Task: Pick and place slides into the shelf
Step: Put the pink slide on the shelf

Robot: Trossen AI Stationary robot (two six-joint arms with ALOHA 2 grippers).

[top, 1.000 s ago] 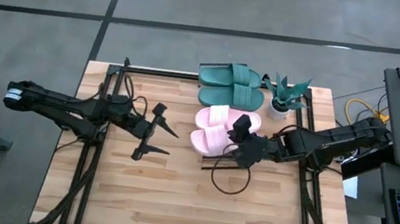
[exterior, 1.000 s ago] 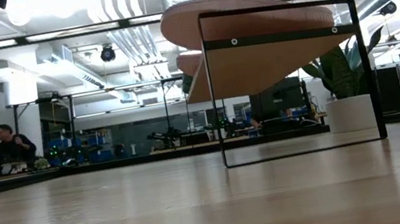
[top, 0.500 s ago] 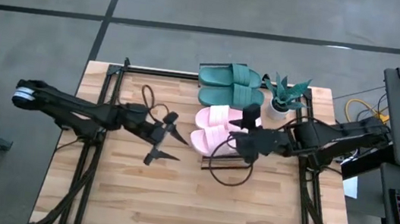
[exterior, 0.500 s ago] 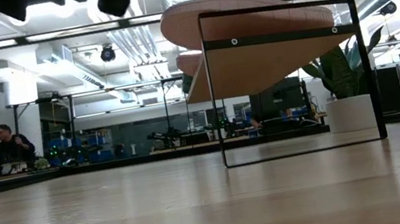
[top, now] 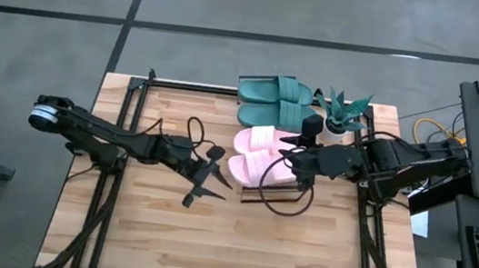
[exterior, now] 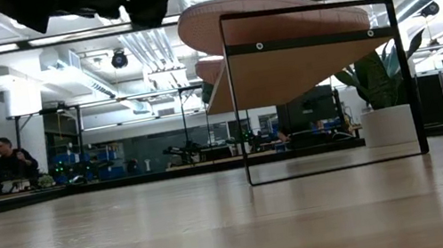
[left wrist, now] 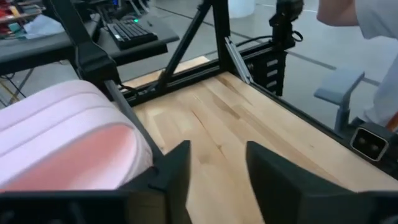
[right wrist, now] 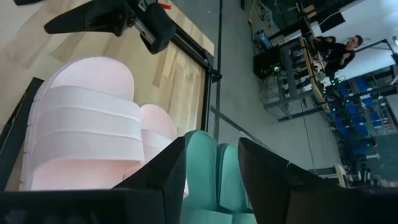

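Note:
The pale pink slides (top: 260, 155) lie side by side on the shelf (exterior: 311, 68), a wood-topped rack with a thin black frame (top: 256, 189). Farther along it lie the teal slides (top: 275, 102). My left gripper (top: 219, 185) hangs open just off the near left side of the pink pair. In its wrist view a pink slide (left wrist: 62, 143) shows beside its open fingers (left wrist: 217, 168). My right gripper (top: 292, 154) hovers open above the pink pair's right side. Its wrist view looks past the fingers (right wrist: 211, 165) at pink (right wrist: 87, 118) and teal slides (right wrist: 208, 155).
A potted plant in a white pot (top: 337, 119) stands right of the teal slides. A black cable loop (top: 282, 199) hangs from the right arm over the table near the shelf's near end. Bare wood tabletop (top: 207, 249) spreads toward the near edge. People sit far off in the room (exterior: 7, 160).
My left gripper has travelled toward the table's right and a little nearer, up to the near end of the pink slides. My right gripper has drawn back toward the far edge over the pink pair and turned. The slides have stayed put.

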